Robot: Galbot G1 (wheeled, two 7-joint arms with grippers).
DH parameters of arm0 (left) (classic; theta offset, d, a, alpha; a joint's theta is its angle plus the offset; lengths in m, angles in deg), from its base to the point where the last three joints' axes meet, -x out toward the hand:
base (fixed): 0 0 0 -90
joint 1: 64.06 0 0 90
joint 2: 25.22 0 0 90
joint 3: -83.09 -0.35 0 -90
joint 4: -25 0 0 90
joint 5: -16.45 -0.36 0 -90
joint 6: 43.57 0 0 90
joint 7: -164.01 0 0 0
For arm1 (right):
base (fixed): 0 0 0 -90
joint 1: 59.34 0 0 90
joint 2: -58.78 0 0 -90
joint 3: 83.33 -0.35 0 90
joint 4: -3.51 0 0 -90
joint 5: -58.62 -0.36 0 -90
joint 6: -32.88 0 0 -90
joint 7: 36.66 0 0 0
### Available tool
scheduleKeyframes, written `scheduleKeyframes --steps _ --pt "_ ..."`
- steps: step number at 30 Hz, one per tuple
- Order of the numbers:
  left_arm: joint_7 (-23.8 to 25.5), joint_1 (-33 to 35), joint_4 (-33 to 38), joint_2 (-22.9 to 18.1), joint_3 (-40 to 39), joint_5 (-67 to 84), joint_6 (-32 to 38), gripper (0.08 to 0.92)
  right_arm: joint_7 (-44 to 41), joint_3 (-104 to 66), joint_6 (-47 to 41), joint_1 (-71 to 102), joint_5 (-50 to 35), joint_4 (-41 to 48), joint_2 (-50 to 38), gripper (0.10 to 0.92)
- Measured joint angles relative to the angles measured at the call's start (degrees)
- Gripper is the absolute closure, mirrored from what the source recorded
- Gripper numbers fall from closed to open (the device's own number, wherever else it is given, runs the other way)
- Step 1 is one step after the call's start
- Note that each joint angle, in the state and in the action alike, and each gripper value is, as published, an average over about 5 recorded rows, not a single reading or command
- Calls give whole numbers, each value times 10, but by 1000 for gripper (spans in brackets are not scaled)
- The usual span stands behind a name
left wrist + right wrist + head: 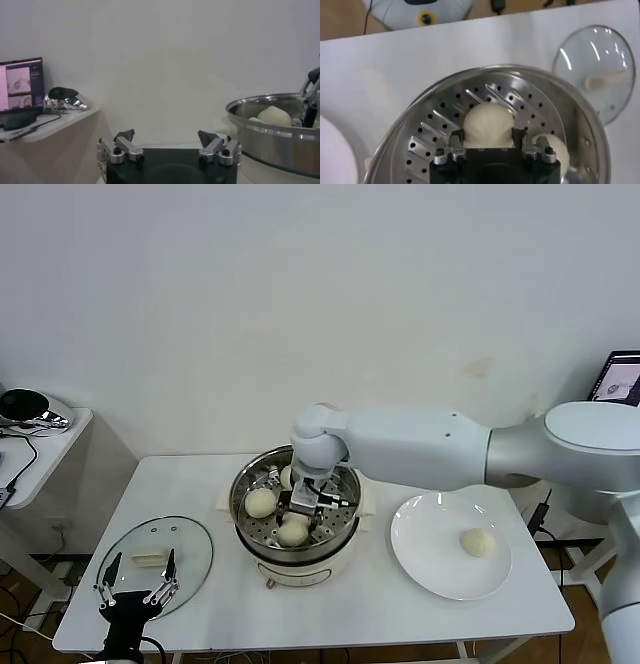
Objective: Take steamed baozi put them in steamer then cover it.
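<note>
Right claw (487,135): inside steamer (247,484), spread around a baozi (488,123); it should let go and lift straight up.
Left claw (137,580): released, waits near cover (190,552).

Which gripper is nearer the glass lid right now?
Left. The left gripper hovers at the lid's near edge, open; the right gripper is inside the steamer, around a baozi.

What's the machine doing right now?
Right gripper open around a baozi inside steamer. Left gripper idle, open, near cover. One bun on plate.
</note>
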Motion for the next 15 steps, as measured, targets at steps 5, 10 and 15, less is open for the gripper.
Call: scheduleKeyframes --steps 5,10,15 --pt "0 1 1 0 -1 -1 1 177 -1 -1 6 -7 -1 -6 -4 274" --pt "0 1 6 3 0 -1 1 177 -2 -10 0 -22 -13 -15 -17 207" --pt "0 1 10 8 0 -1 0 177 -1 -21 -56 -43 -44 -35 -53 202"
